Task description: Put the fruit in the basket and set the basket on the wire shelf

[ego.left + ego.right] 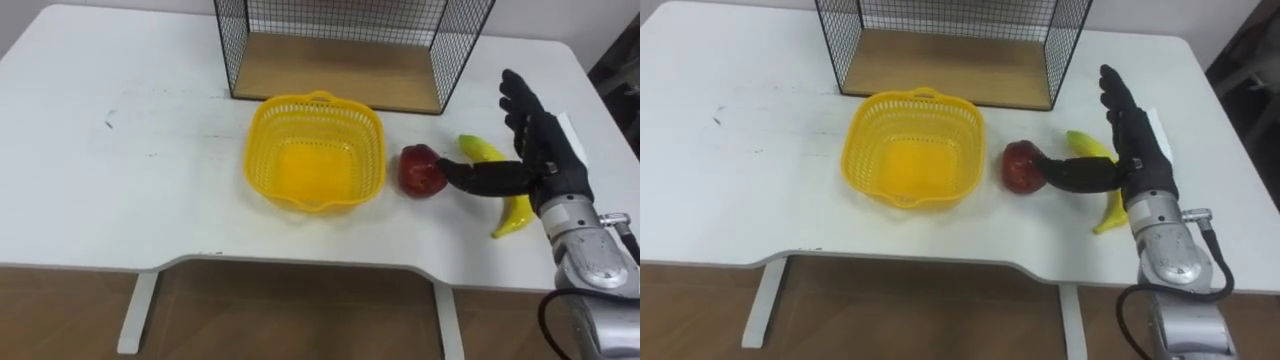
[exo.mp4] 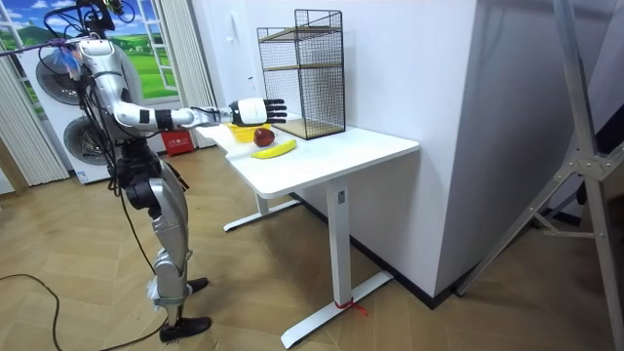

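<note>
Left eye view, basket: the yellow plastic lattice basket (image 1: 262, 130) is sitting upright on the white table (image 1: 120, 150), just in front of the black wire shelf with a wooden floor (image 1: 340, 72)
Left eye view, fruit: the dark red apple (image 1: 421, 170) is lying on the table just right of the basket; the curved yellow banana (image 1: 484, 150) is lying near it, further right
Left eye view, right hand: the right hand (image 1: 540, 150) is hovering over the banana's middle; its fingers are pointing straight and apart; it is clamping nothing
Right eye view, thumb: it is reaching sideways, its tip above the apple's right side
Room view, robot: it is standing upright at the table's long front side; its right arm is stretching out level above the fruit
</note>
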You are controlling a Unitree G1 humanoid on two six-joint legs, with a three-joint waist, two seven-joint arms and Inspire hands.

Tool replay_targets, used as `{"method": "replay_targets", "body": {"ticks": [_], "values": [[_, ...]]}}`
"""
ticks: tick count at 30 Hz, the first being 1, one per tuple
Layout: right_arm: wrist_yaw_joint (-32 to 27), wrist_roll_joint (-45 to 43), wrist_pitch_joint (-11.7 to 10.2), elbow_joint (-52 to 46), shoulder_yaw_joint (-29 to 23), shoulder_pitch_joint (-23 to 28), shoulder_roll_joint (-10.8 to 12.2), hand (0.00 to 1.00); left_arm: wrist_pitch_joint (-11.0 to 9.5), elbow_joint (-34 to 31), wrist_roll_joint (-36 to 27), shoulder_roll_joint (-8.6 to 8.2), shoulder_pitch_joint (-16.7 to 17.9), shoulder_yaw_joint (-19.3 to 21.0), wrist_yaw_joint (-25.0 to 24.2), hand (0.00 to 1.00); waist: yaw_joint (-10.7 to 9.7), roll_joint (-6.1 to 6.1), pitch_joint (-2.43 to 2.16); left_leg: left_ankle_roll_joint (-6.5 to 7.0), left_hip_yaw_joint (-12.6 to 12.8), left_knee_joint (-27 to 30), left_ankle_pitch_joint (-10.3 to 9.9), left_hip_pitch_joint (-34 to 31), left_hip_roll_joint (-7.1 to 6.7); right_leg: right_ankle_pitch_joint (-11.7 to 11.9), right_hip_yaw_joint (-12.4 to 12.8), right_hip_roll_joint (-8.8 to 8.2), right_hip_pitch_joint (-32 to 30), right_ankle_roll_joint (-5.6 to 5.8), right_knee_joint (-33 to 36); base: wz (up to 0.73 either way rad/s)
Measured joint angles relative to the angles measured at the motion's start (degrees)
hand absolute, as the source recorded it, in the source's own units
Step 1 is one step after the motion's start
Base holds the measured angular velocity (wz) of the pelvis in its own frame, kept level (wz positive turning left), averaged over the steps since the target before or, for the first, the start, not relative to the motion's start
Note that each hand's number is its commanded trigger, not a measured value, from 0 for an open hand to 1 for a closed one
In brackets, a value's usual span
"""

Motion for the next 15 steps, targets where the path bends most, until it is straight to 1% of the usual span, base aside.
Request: {"method": "replay_targets", "body": {"ticks": [1, 5, 9, 11, 13, 15], "values": [[0.85, -0.04, 0.02, 0.59, 0.32, -0.01, 0.0, 0.0, 0.0, -0.01, 0.07, 0.0, 0.0, 0.0, 0.01, 0.0, 0.03, -0.06, -0.04, 0.0, 0.0, 0.14, 0.0, 0.0, 0.0, 0.0, 0.03, 0.0, 0.0, 0.0, 0.0, 0.0], [2.9, -0.28, 1.19, 1.08, 0.47, -0.01, 0.05, 0.0, 0.0, -0.23, 0.14, 0.0, -0.05, 0.0, 0.07, 0.0, 0.08, -0.12, -0.04, 0.0, -0.26, 0.64, 0.0, -0.21, -0.04, 0.0, 0.13, -0.02, 0.01, 0.0, 0.01, 0.02], [3.27, -0.27, 1.19, 1.26, 0.47, -0.05, 0.04, 0.0, 0.0, -0.7, 1.11, -0.01, -0.23, -0.02, 0.08, 0.0, 0.07, -0.09, -0.03, 0.0, -0.33, 0.9, 0.0, -0.14, -0.04, 0.0, 0.28, -0.01, 0.08, 0.0, 0.01, 0.01], [3.76, -0.28, 1.27, 3.48, 0.47, -0.81, 0.03, 0.0, 0.0, -0.75, 1.09, 0.0, -0.22, -0.15, 0.08, 0.0, 0.07, -0.1, -0.03, 0.01, -0.4, 0.89, 0.0, -0.16, -0.04, 0.0, 0.27, -0.01, 0.15, -0.01, 0.12, 0.0], [3.83, -0.28, 1.97, 3.86, 0.47, -1.0, 0.03, 0.0, 0.0, -0.74, 1.09, 0.0, -0.11, -0.32, 0.07, 0.0, 0.03, -0.13, -0.01, 0.01, -0.45, 0.78, 0.0, -0.37, -0.03, 0.01, 0.25, -0.02, 0.08, -0.01, 0.14, 0.0], [3.94, -0.28, 2.08, 3.87, 0.47, -1.01, 0.03, 0.0, 0.0, -0.75, 1.09, 0.01, -0.23, -0.54, 0.07, 0.0, -0.04, -0.17, 0.0, 0.01, -0.48, 0.84, 0.0, -0.43, -0.03, 0.01, 0.26, 0.0, 0.08, -0.02, 0.15, 0.0]]}}
